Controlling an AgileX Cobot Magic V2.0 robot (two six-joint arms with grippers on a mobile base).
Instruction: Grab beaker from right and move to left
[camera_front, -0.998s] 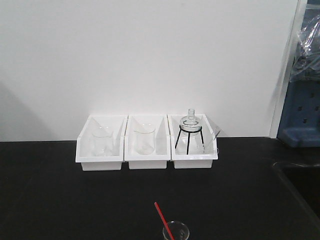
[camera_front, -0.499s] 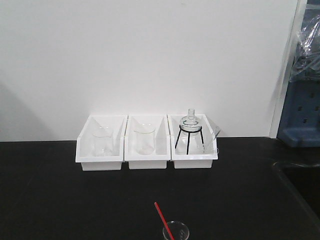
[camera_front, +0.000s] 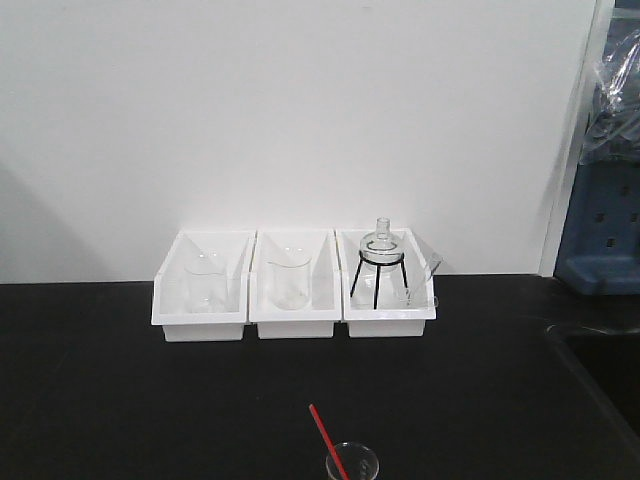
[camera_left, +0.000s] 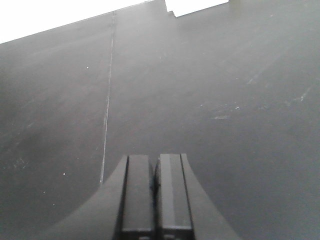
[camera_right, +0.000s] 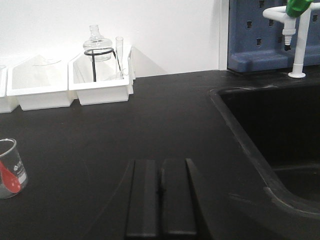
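Observation:
The beaker (camera_front: 351, 463) is small clear glass with a long red spoon leaning out to the upper left. It stands on the black bench at the bottom middle of the front view. The right wrist view catches the same beaker (camera_right: 10, 168) at its left edge, well left of my right gripper (camera_right: 161, 162), which is shut with nothing between its fingers. My left gripper (camera_left: 154, 159) is shut too and hangs over bare black bench. Neither gripper shows in the front view.
Three white trays stand in a row at the back wall: the left tray (camera_front: 200, 300) and middle tray (camera_front: 294, 298) each hold a clear beaker, the right tray (camera_front: 388, 298) a round flask on a black tripod. A sink (camera_right: 280, 130) lies to the right, with a white tap (camera_right: 299, 40) behind it.

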